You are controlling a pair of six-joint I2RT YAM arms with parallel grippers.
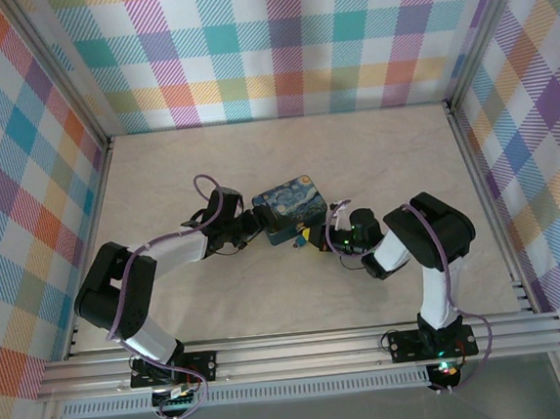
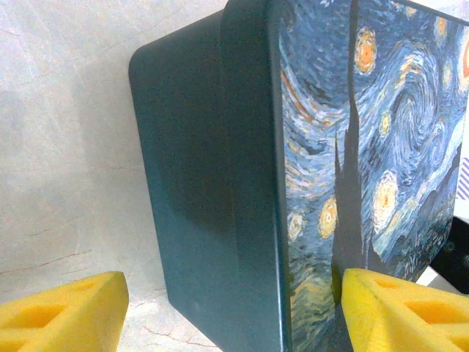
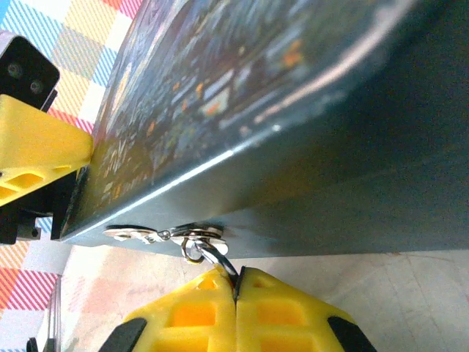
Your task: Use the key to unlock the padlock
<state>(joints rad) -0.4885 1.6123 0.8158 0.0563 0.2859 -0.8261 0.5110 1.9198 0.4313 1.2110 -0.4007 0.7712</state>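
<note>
Your right claw [image 3: 236, 273]: pressed together on one padlock shackle, one tin [image 3: 293, 110] just above it. Your left claw [image 2: 231, 279]: apart, same tin between its jaws.

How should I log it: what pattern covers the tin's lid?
Tin lid: blue swirls, yellow stars; left wrist view.
</note>
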